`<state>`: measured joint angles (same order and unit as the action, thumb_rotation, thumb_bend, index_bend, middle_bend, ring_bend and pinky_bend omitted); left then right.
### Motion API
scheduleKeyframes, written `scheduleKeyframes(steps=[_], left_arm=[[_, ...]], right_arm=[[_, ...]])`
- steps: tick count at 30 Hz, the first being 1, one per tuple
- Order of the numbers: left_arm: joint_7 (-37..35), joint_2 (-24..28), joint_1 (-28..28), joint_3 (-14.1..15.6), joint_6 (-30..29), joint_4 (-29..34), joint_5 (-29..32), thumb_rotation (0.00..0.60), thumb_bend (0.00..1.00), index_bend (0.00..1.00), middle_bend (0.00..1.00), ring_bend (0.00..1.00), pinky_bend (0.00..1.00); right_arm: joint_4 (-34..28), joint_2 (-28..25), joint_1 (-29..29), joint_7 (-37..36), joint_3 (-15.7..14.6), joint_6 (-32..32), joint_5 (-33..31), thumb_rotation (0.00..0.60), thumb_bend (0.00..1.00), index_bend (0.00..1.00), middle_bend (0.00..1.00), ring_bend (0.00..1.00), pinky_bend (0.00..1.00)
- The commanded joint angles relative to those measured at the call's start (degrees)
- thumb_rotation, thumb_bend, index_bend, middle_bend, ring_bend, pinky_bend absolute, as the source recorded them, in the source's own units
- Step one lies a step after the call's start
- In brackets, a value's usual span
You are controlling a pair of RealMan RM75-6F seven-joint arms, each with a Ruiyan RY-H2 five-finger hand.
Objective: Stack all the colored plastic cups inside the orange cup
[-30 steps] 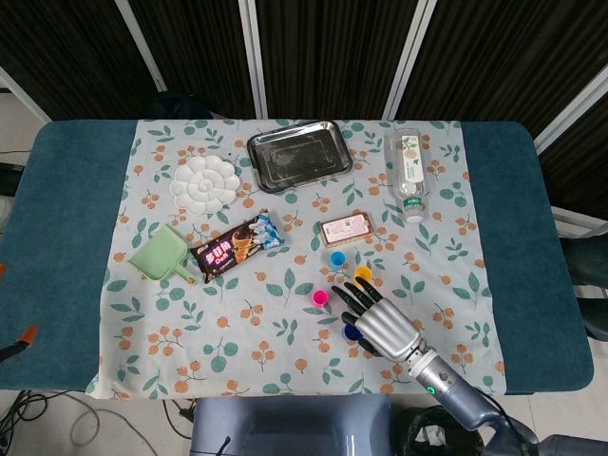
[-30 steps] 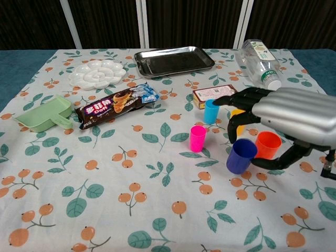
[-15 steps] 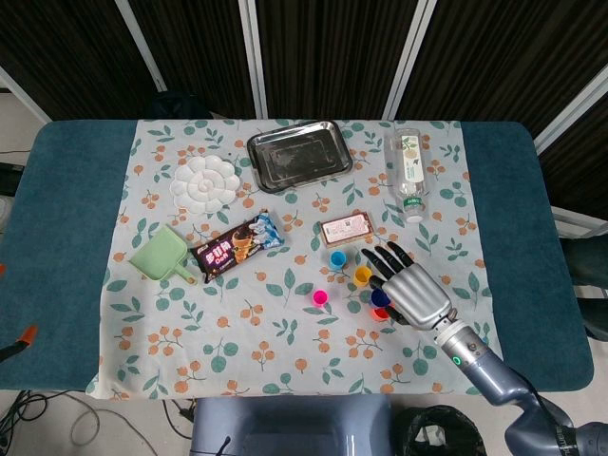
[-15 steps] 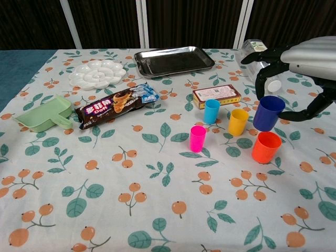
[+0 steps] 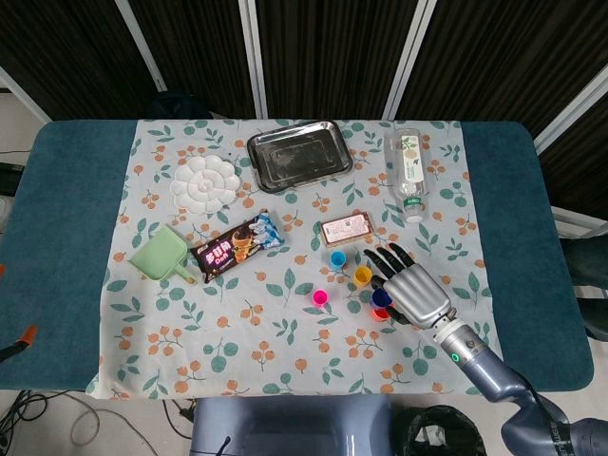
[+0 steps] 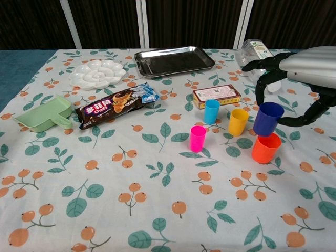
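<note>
Orange cup stands upright and open-mouthed on the desk, glossy plastic; just above it the right hand fingers hold the blue cup.

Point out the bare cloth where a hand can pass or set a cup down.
Free: the near strip of tablecloth, in front of the pink cup and the snack packet. Crowded: the right hand, holding the dark blue cup, beside the orange cup, yellow cup and light blue cup.
</note>
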<state>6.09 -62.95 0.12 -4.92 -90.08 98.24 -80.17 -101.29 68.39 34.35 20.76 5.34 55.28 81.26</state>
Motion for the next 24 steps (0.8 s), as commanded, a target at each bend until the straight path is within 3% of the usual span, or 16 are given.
scheduleKeyframes(steps=[1, 24], left_arm=[[-0.1, 0.0, 0.0, 0.0, 0.1, 0.0, 0.1, 0.6, 0.18, 0.09, 0.08, 0.01, 0.0], [0.4, -0.1, 0.0, 0.1, 0.2, 0.0, 0.1, 0.6, 0.19, 0.09, 0.08, 0.01, 0.0]], right_arm=[[0.1, 0.1, -0.2, -0.1, -0.2, 0.3, 0.0, 0.6, 0.44, 0.5, 0.0, 0.04, 0.0], [1.9, 1.5, -1.1, -1.3, -2.4, 1.3, 1.8, 0.6, 0.44, 0.5, 0.0, 0.04, 0.0]])
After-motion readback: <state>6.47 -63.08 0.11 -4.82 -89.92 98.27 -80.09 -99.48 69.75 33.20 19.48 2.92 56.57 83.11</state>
